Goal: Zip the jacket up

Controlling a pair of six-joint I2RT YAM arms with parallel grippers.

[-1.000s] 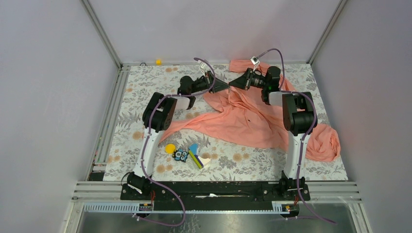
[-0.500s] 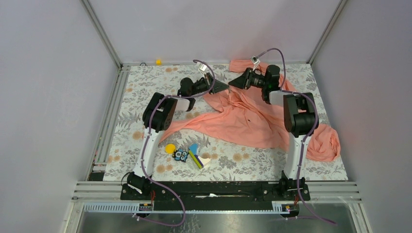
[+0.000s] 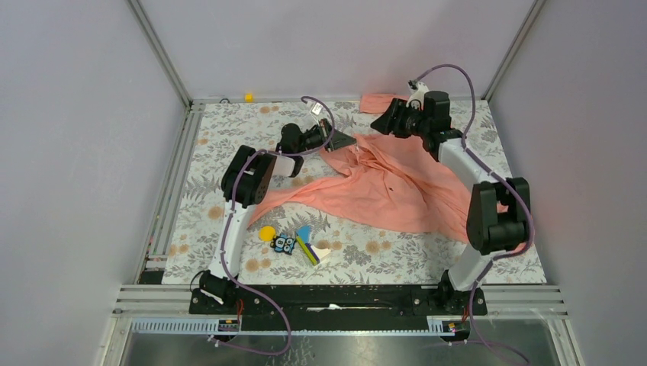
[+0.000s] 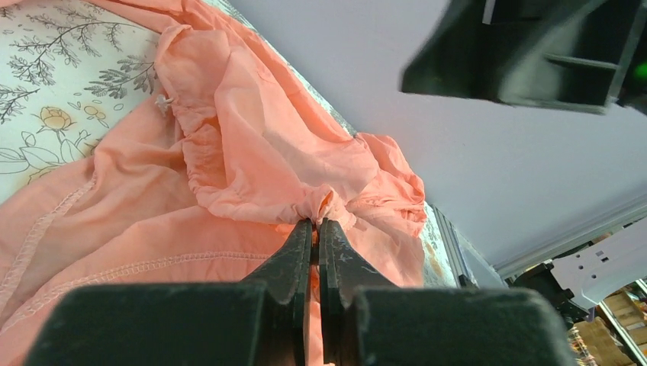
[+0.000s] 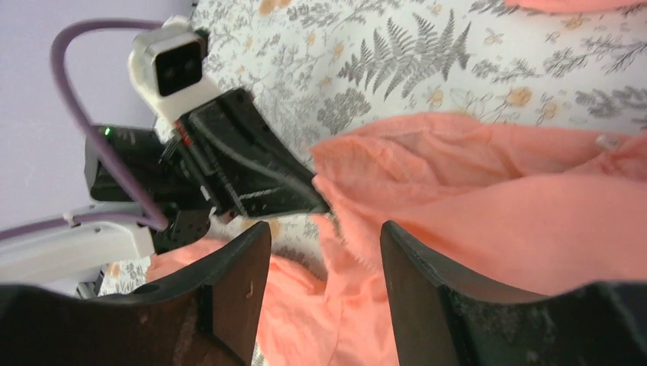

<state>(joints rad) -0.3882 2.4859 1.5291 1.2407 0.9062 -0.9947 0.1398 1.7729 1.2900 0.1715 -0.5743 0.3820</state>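
Observation:
The salmon-pink jacket (image 3: 393, 187) lies crumpled across the middle and right of the floral mat, one end reaching the back edge (image 3: 375, 101). My left gripper (image 3: 351, 140) is well above the mat at the jacket's upper left edge, shut on a small bunch of its fabric (image 4: 324, 207). Above the jacket's far edge my right gripper (image 3: 379, 124) hovers with its jaws open; nothing is between its fingers (image 5: 244, 267). In the right wrist view the left gripper (image 5: 252, 171) shows against the jacket (image 5: 496, 206). No zipper can be made out.
Small colourful toy pieces (image 3: 294, 242) lie on the mat near the front left. A yellow object (image 3: 249, 97) sits at the back rail. Metal frame rails (image 3: 175, 175) and grey walls border the mat on all sides.
My right gripper opened, let go of the jacket and lifted back to the right, its arm stretching out. My left gripper finished shutting on the fabric and stayed in place.

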